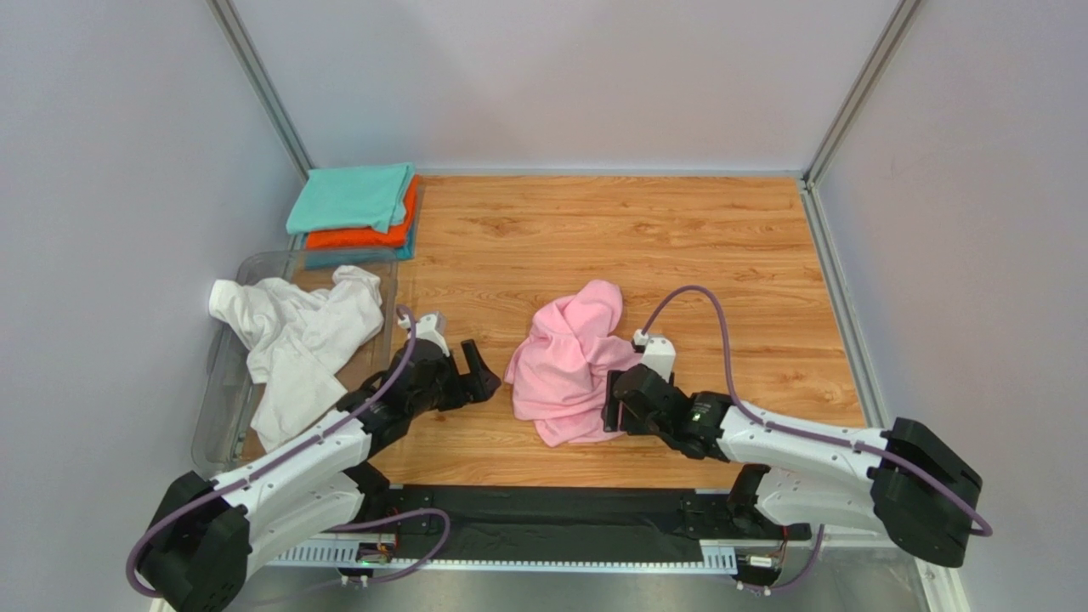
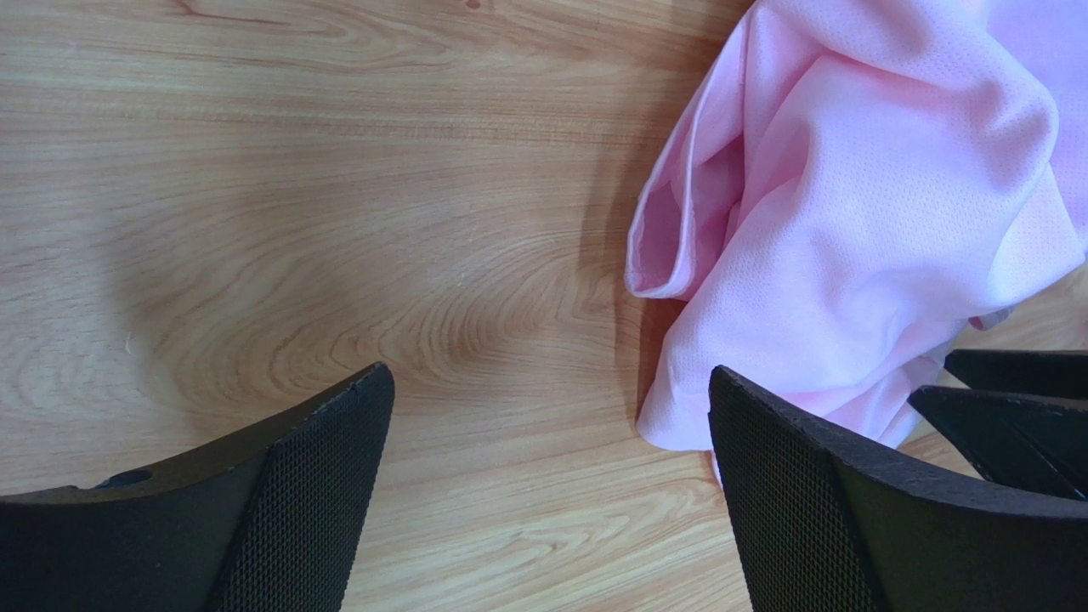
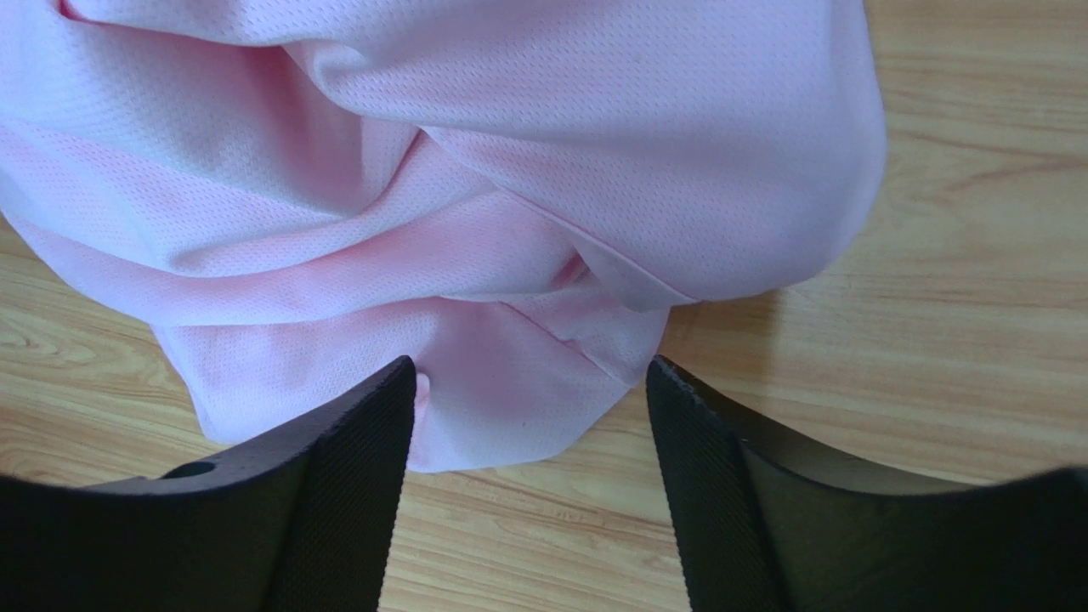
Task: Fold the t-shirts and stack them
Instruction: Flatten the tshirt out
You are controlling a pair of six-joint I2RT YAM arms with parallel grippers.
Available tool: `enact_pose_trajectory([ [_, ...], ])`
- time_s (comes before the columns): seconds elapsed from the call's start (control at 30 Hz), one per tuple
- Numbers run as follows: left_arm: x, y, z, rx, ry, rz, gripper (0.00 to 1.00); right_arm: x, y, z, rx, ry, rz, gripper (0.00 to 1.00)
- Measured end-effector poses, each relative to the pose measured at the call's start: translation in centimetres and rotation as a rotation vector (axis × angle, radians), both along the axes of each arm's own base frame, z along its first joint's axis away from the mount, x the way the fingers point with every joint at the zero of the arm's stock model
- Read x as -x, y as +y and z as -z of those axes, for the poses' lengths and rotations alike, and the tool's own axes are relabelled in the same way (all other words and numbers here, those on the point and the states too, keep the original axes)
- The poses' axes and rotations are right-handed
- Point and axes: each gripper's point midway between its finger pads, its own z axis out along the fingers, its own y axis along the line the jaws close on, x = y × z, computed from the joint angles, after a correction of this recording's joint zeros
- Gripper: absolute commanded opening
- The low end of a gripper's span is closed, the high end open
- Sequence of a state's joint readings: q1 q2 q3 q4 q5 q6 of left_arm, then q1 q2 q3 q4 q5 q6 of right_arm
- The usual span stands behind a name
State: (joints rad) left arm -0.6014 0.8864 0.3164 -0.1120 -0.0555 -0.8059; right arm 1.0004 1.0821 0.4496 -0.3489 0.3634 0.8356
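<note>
Pink t-shirt (image 1: 568,364) lies crumpled on the table (image 1: 639,230), its near edge just ahead of my right gripper (image 3: 530,376), between jaws that stand apart and pinch nothing. I judge it light, soft and limp, so I would take this edge. My left gripper (image 2: 549,372) is wide open and empty, the shirt just beside one finger

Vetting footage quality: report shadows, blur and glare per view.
Top external: even soft light, all sharp, no glare on the light wooden tabletop. Left wrist: the crumpled light pink cotton t-shirt throws a soft shadow on the wood. Right wrist: its weave is crisp, with a faint shadow beneath.
</note>
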Motion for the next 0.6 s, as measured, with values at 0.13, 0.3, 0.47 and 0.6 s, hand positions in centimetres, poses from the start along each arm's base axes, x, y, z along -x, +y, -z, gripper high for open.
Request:
enact_pose_trajectory([
  [0.13, -0.2, -0.6, 0.2, 0.012, 0.005, 0.016, 0.91, -0.5, 0.6, 0.5, 0.02, 0.008, 0.005, 0.46],
  [0.3, -0.4, -1.3, 0.9, 0.022, 0.023, 0.039, 0.78, -0.6, 0.4, 1.7, 0.058, 0.03, 0.024, 0.13],
  [0.47, -0.3, -2.3, 2.2, 0.031, 0.068, 0.078, 0.68, -0.7, -0.2, 1.5, 0.064, 0.027, 0.066, 0.01],
  [0.6, -1.0, -4.1, 2.3, 0.072, 0.077, 0.128, 0.61, -0.8, -0.5, 0.3, 0.032, 0.002, 0.082, 0.0],
])
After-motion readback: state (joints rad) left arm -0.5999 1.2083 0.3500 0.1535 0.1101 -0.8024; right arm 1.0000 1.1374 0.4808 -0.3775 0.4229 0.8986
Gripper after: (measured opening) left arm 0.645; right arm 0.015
